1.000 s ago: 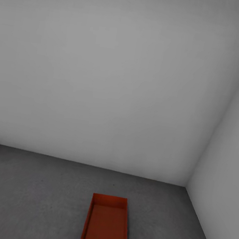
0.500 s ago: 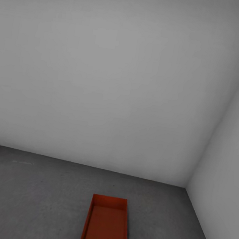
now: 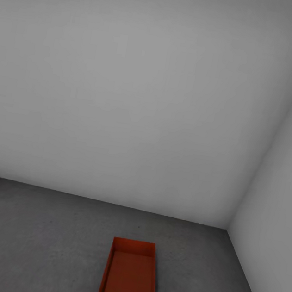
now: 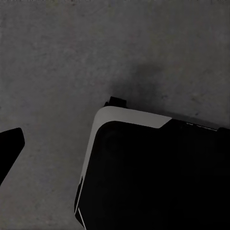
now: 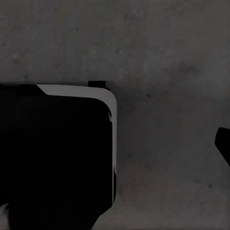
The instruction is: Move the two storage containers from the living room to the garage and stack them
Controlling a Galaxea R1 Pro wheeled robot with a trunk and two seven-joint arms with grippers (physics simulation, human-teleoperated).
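One orange-red storage container (image 3: 129, 277) sits open side up on the dark grey concrete floor (image 3: 33, 241) of the garage, close to the corner where the pale grey back wall (image 3: 135, 93) meets the side wall (image 3: 277, 207). Its long axis runs straight toward the back wall, a short end facing that wall and the other short end nearest the robot. It stands apart from both walls. The wrist views look down on the same mottled concrete and the robot's black, white-edged base (image 4: 158, 172). A dark finger tip (image 4: 9, 143) shows at one edge, another (image 5: 224, 143) on the right; how wide either set of fingers stands, I cannot tell.
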